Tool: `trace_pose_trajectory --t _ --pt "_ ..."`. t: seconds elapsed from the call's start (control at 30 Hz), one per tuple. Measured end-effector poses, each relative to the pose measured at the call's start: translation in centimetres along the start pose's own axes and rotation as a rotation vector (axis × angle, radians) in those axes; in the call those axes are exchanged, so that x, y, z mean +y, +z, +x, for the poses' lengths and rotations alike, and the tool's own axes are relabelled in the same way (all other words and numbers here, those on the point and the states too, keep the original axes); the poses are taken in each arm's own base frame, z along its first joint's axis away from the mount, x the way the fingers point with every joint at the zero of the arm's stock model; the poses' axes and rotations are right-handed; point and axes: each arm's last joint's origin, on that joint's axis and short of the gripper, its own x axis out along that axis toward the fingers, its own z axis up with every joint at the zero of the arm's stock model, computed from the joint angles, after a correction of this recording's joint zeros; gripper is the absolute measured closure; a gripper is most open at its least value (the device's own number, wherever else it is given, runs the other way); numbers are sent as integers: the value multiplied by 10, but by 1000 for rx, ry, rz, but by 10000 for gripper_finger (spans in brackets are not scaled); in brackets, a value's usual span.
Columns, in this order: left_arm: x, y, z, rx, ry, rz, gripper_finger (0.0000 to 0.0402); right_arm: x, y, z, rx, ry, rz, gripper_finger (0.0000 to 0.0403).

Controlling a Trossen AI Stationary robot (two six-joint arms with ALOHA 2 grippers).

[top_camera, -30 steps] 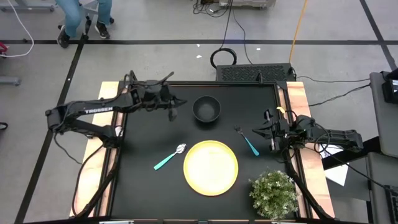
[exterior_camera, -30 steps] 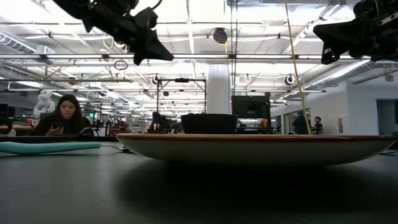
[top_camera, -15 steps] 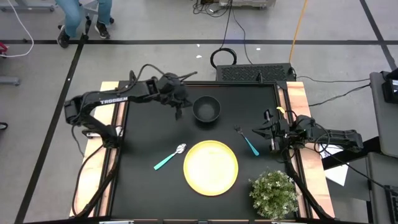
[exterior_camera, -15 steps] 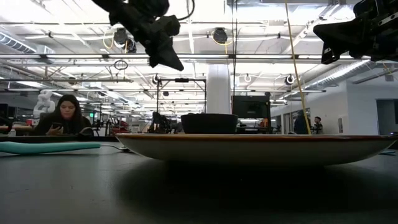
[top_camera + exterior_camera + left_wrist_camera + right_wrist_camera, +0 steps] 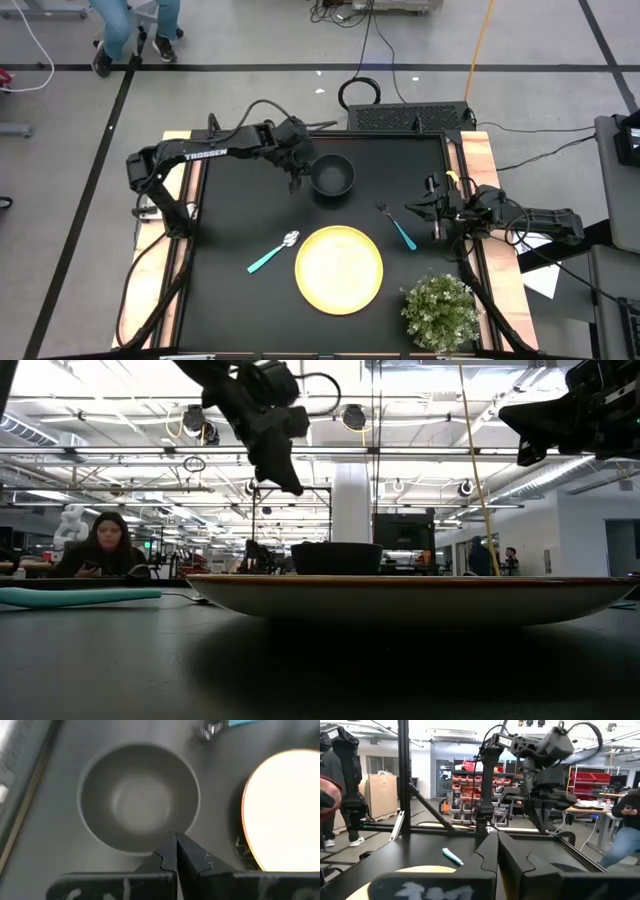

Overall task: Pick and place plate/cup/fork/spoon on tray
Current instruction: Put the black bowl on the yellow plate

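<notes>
The dark cup [image 5: 332,176] stands on the black table at the far middle, its hollow showing in the left wrist view [image 5: 139,805]. My left gripper [image 5: 297,181] hangs shut above the table just left of the cup, pointing steeply down, well above the rim [image 5: 292,486]. The yellow tray [image 5: 339,269] lies near the middle. The teal-handled spoon [image 5: 272,253] lies left of the tray, the fork [image 5: 397,227] right of it. My right gripper [image 5: 411,211] waits shut at the table's right side, raised [image 5: 497,840].
A potted plant [image 5: 440,310] stands at the near right corner, close to the tray. Wooden side rails [image 5: 172,200] run along the table's left and right edges. A person [image 5: 100,545] sits in the room beyond the table.
My left gripper has swung toward the table's right, a little closer to the cup, and has tipped from a downward slant to pointing more steeply down. Its fingers have stayed shut. The cup, tray, spoon and fork have kept their places.
</notes>
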Motion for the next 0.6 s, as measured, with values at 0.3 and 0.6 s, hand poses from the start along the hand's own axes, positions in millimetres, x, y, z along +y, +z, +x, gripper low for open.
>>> trace_pose_trajectory --t 0.3,0.6 --pt "-1 24 20 96 -36 62 401 0 0 0 2 -1 -10 403" --pt "-8 43 42 117 -89 124 401 0 -3 0 26 -1 -7 403"
